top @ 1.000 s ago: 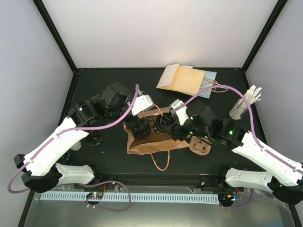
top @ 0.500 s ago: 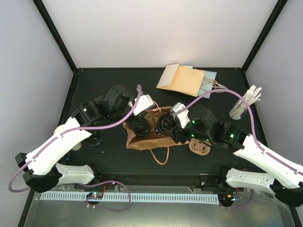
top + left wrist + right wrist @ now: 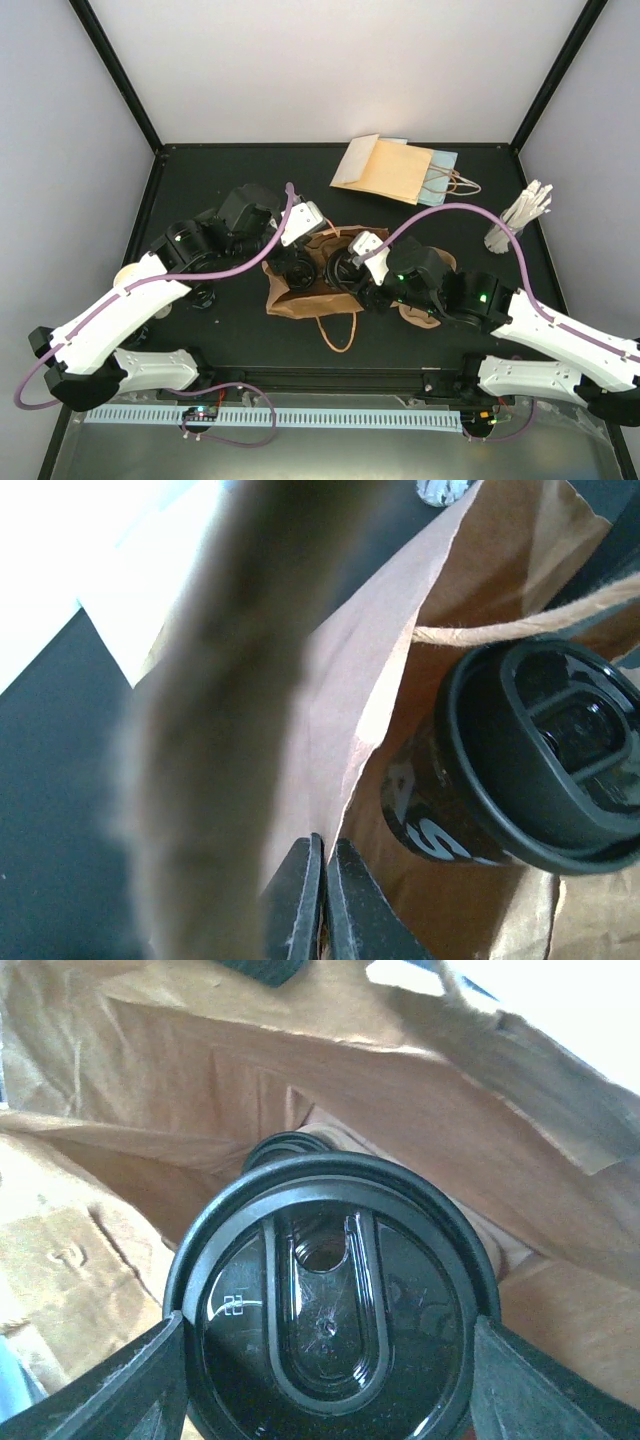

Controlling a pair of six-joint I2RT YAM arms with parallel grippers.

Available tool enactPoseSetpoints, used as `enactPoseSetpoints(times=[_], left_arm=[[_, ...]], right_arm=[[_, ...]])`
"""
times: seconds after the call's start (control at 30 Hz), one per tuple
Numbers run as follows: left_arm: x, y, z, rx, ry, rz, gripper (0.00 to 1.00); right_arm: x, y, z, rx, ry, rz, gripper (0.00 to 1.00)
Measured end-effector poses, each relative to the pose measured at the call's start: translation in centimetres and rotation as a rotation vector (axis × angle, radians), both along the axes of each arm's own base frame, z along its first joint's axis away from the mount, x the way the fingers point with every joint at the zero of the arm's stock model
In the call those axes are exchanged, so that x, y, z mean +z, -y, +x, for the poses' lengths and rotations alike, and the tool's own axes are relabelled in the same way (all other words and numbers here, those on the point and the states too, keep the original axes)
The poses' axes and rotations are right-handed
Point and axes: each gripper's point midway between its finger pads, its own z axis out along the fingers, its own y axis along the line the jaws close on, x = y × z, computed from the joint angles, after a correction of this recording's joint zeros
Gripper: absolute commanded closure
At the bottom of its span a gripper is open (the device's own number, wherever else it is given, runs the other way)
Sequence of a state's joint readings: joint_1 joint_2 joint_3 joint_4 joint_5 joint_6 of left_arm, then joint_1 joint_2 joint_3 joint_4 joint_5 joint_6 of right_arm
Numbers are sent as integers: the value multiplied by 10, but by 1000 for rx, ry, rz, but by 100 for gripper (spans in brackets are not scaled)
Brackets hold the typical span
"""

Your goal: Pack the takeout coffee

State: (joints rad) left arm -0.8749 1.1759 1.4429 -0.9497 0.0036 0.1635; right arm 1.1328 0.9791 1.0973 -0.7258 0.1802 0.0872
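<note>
A matt black tabletop (image 3: pixel 200 180) sits between pale walls (image 3: pixel 330 70) and black corner posts (image 3: pixel 118 75). At its middle lies a crumpled brown paper bag (image 3: pixel 295 305). The left pincer (image 3: pixel 322 895) is pressed together, apparently nipping the bag's lip. A black-lidded, black-sleeved paper cup (image 3: pixel 520 760) sits inside the bag. The right pincer (image 3: pixel 325 1360) is clamped round a second lidded cup (image 3: pixel 325 1300) at the bag's mouth. Flat tan paper bags (image 3: pixel 390 168) lie behind.

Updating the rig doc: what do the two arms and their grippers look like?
Left arm and right arm match: white shells on the long links, black joint housings with green lights, a purple cable looping along each. White wrist blocks; left gripper and right gripper have flat black fingers.
</note>
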Motion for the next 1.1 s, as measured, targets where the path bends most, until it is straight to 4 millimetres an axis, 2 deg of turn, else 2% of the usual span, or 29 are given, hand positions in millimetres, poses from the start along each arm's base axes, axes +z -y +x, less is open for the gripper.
enactPoseSetpoints(times=[0.2, 0.37, 0.57, 0.8, 1.0, 1.1], left_arm=[[-1, 1, -1, -3, 2, -5, 99], [1, 1, -1, -3, 7, -11, 98], [1, 1, -1, -3, 6, -10, 98], [1, 2, -1, -6, 6, -10, 98], [1, 2, -3, -8, 8, -12, 98], [2, 2, -3, -8, 9, -14, 98]], right_arm=[[5, 4, 10, -30, 64, -18, 53], [15, 7, 7, 15, 138, -12, 57], [15, 12, 5, 60, 198, -39, 57], [-1, 4, 2, 154, 224, -134, 56], [-13, 1, -3, 238, 283, -205, 61], [-25, 3, -9, 298, 318, -251, 57]])
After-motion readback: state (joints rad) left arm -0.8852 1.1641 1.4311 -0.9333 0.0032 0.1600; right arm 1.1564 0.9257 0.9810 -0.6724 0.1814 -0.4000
